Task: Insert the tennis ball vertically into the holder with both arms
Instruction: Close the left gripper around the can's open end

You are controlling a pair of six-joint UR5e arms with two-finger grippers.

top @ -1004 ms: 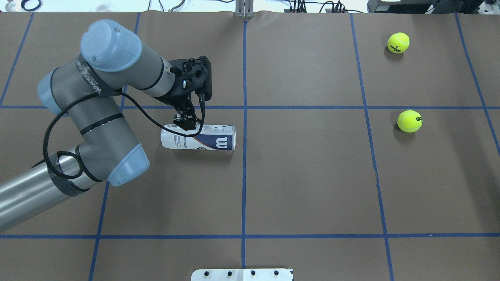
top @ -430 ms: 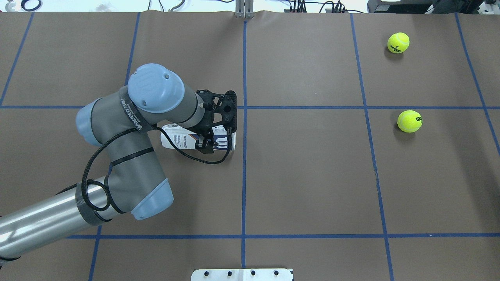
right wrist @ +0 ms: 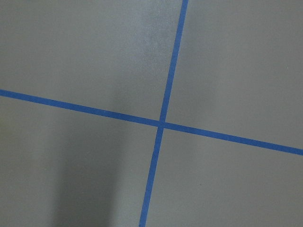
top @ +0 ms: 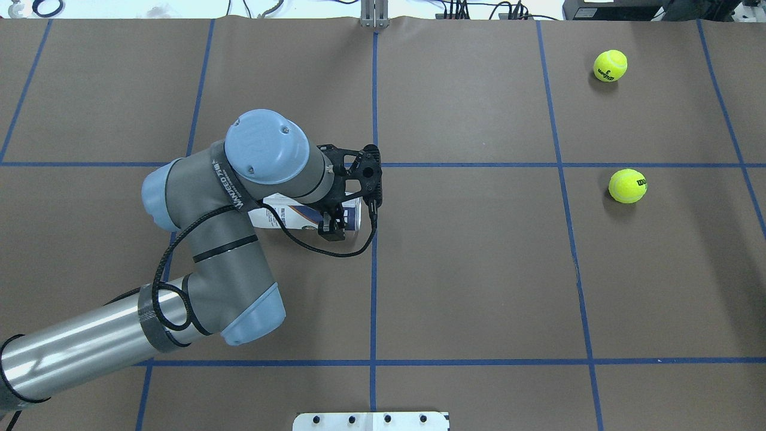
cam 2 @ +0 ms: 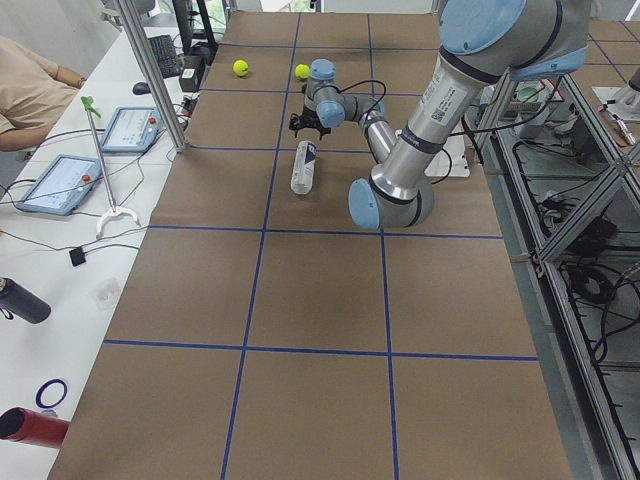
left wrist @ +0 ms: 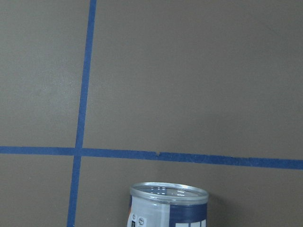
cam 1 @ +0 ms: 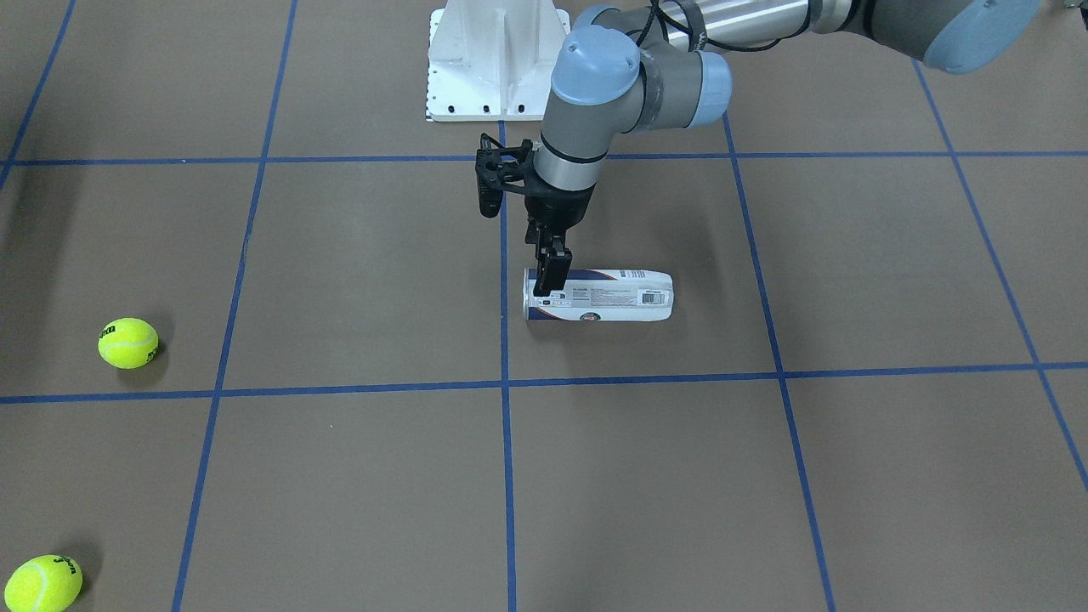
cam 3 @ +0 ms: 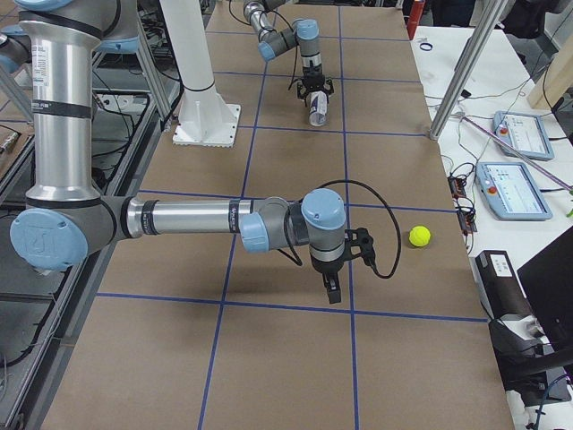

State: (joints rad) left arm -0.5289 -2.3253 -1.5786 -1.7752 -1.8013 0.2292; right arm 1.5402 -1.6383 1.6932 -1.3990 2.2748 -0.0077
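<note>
The holder (top: 299, 214) lies on its side left of the table's middle, with its silvery rim (left wrist: 169, 191) towards the centre line. It also shows from the front as the holder (cam 1: 608, 296). My left gripper (top: 333, 230) points down over the rim end, open, with its fingers still above the tube. Two tennis balls (top: 610, 65) (top: 627, 185) rest far off on the right side. My right gripper (cam 3: 333, 290) hangs above bare table; I cannot tell whether it is open or shut.
The white pedestal base (cam 1: 497, 59) stands at the robot's edge of the table. Blue tape lines (right wrist: 161, 124) divide the brown surface into squares. A person (cam 2: 30, 85) sits at a side bench with tablets (cam 2: 60, 183) beyond the table's far edge.
My left arm has swung right along the holder, from about its middle to its rim end, and come lower over it. The holder and both balls have stayed put.
</note>
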